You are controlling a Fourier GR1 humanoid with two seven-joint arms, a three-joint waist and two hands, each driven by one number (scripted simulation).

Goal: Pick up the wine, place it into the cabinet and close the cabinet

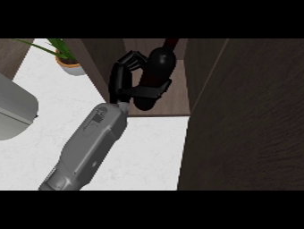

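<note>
1. One hand (125, 76) in view, fingers and thumb curled round the dark wine bottle (156, 74)
2. Bottle held inside the open cabinet (174, 100), above its shelf
3. Potted plant (67, 60) and grey appliance (3, 107) on white counter (141, 156)

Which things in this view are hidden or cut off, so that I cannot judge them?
Head view only:
Right hand: not shown anywhere.
Wine: middle covered by the left hand; neck cut by the top edge.
Whether the wine touches the cabinet floor: hidden by its own body.
Grey thing at left: cut by the edge.
</note>
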